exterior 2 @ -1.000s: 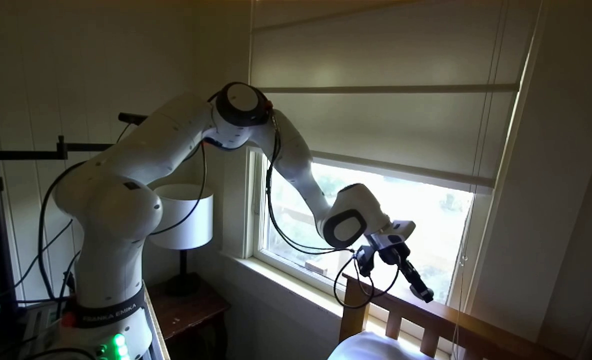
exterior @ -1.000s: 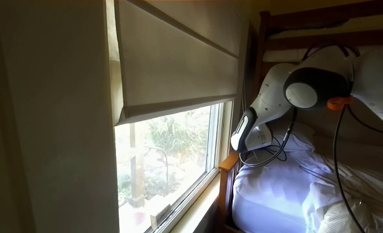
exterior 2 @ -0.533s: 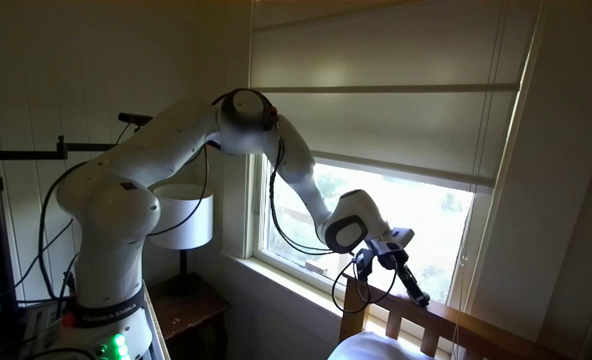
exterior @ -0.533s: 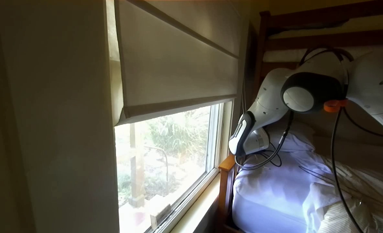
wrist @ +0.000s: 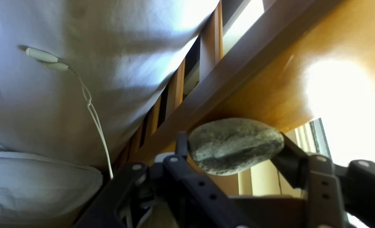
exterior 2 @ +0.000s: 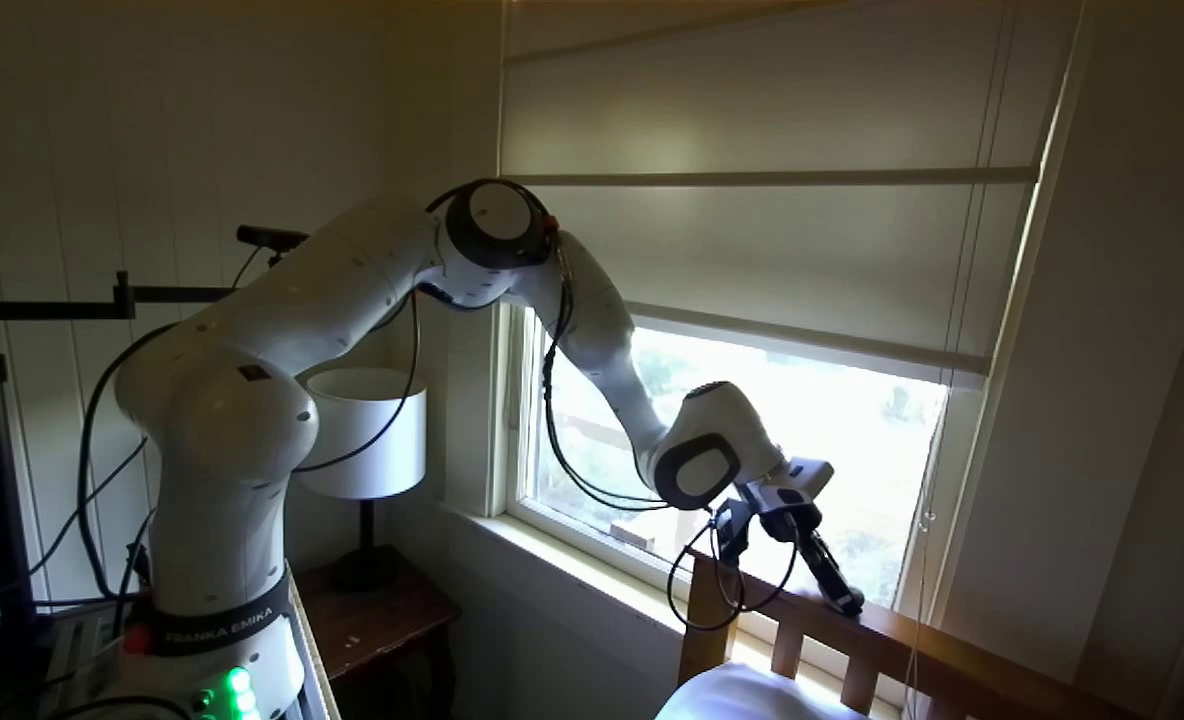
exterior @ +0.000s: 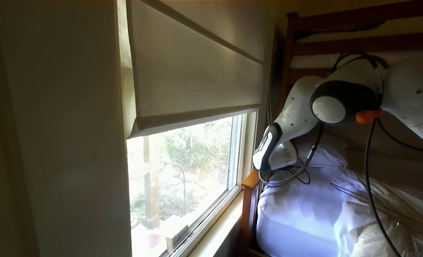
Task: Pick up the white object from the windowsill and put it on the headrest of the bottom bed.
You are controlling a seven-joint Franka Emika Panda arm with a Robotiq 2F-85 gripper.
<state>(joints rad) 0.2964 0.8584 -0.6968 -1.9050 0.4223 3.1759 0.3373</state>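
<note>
1. Two dark fingers (wrist: 293, 163) of the gripper (wrist: 235, 147) were clamped on the pale object (wrist: 235, 145) – one pressed to each end of it, as the wrist view showed.
2. That pale object, rounded and mottled grey with a darker streak along its lower side, was over the orange-brown top of the headrest (wrist: 270, 98). A dark shadow fell on the wood right beside it; whether it touched the wood, I could not tell.
3. Compared with a second earlier, the arm (exterior 2: 372, 260) stood lower. Its elbow joint (exterior 2: 500, 210) had sunk in both exterior views, and in an exterior view it had also edged toward the window (exterior: 204, 160).
4. The gripper had come down too, its tips slightly lower against the top edge of the headrest.
5. Against half a second earlier, little had changed – the gripper stood almost at the same spot.
6. Around it, things had kept their places: the windowsill (exterior 2: 572, 568) along the base of the window, the roller blind (exterior: 197, 82) partly lowered, the lamp (exterior 2: 352, 420) in the corner, and the bottom bed (exterior: 290, 207) with its rumpled sheets.
7. In the wrist view a white cord (wrist: 89, 102) with two pale ends showed over the sheet, and a pillow (wrist: 38, 186) filled the lower left.
</note>
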